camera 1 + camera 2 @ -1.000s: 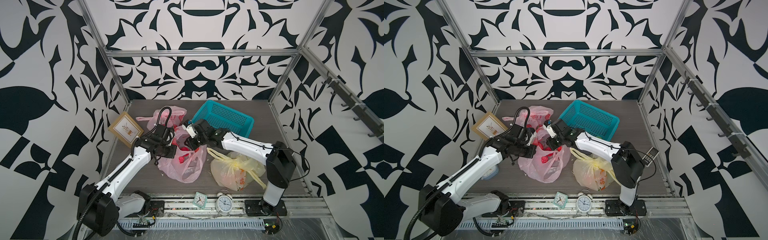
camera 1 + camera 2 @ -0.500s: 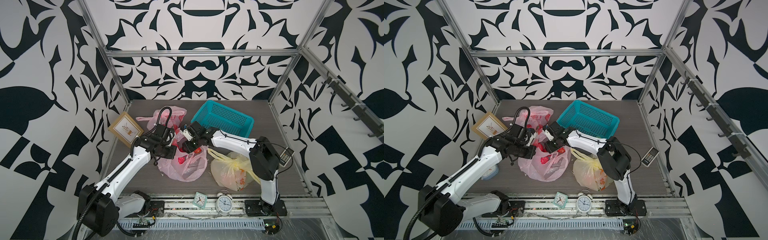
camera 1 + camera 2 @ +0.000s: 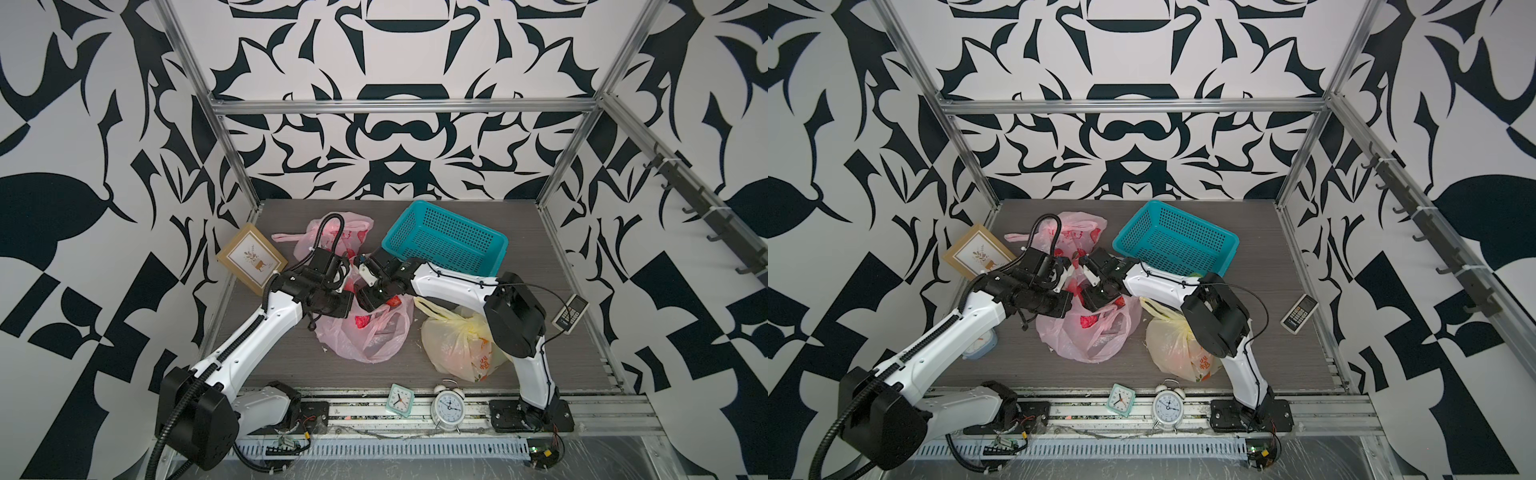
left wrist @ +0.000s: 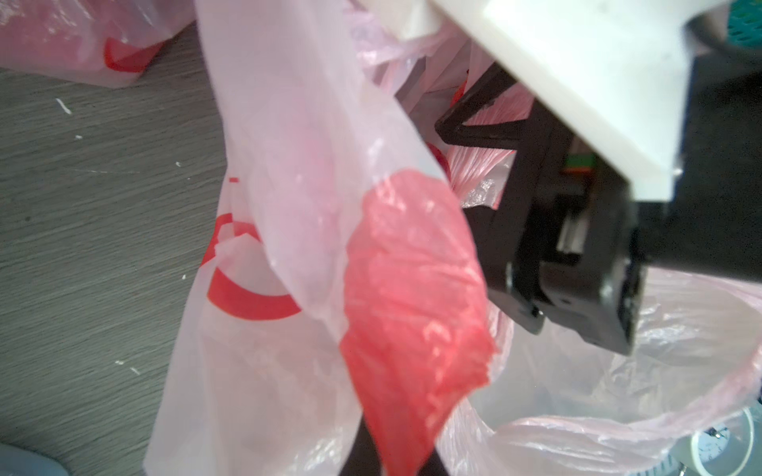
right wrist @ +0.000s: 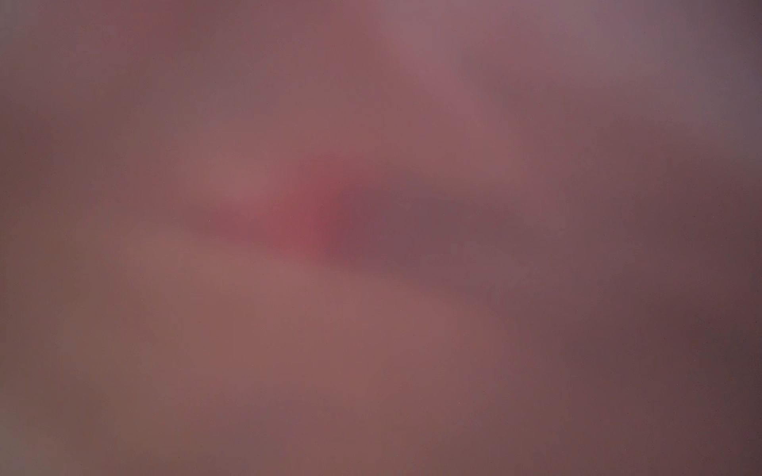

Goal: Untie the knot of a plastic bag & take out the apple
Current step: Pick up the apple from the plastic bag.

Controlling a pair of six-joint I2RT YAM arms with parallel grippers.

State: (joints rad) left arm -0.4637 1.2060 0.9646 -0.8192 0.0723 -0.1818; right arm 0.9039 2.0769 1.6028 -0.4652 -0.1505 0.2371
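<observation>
A pink plastic bag (image 3: 365, 336) (image 3: 1088, 336) lies mid-table, its mouth gaping toward the front in the left wrist view. My left gripper (image 4: 391, 461) (image 3: 350, 283) is shut on a red-printed flap of the bag's rim (image 4: 412, 288) and holds it up. My right gripper (image 4: 455, 171) (image 3: 368, 298) (image 3: 1096, 300) reaches into the mouth from the far side. Its black fingers (image 4: 474, 103) stand apart with pink film around them. The right wrist view is a pink blur, pressed against the bag. The apple is hidden.
A second pink bag (image 3: 332, 237) and a teal basket (image 3: 444, 241) sit at the back. A yellow bag (image 3: 461, 345) lies right of the pink one. A picture frame (image 3: 251, 259) leans left; two clocks (image 3: 401, 399) (image 3: 449, 405) and a remote (image 3: 571, 313) are nearby.
My right gripper has moved left and down into the bag's mouth, its elbow swinging in toward the yellow bag, and its jaws have widened. The left gripper kept its grip in place.
</observation>
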